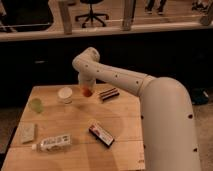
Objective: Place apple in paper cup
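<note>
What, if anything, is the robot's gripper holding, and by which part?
The gripper holds the apple from above, by its upper part, just right of the paper cup. The exact contact spots are hidden.

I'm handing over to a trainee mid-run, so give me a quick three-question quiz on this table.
1. True or false: the apple is already inside the paper cup.
2. Which lies nearest the front edge of the table? A) plastic bottle B) green cup C) paper cup
3. Fill in: the gripper holds the apple just to the picture's ___ of the paper cup.
Key: 1 false; 2 A; 3 right.
</note>
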You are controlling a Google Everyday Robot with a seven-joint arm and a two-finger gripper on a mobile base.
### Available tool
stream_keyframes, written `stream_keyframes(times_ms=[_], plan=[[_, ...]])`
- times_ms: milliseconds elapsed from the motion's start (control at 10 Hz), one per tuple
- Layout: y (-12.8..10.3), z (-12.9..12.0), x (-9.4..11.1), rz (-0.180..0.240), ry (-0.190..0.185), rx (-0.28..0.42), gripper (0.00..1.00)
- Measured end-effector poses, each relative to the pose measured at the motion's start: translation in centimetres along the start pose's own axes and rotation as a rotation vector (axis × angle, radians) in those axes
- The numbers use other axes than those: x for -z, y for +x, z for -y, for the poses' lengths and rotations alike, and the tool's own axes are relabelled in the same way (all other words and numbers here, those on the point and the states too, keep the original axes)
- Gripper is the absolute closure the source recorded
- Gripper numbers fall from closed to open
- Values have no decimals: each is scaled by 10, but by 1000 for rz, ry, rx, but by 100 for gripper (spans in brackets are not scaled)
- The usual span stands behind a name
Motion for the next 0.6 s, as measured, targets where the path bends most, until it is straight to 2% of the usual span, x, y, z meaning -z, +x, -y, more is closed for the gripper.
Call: stream_keyframes(times_ms=[600], plan=[[8,26,3,-2,48,62,96]])
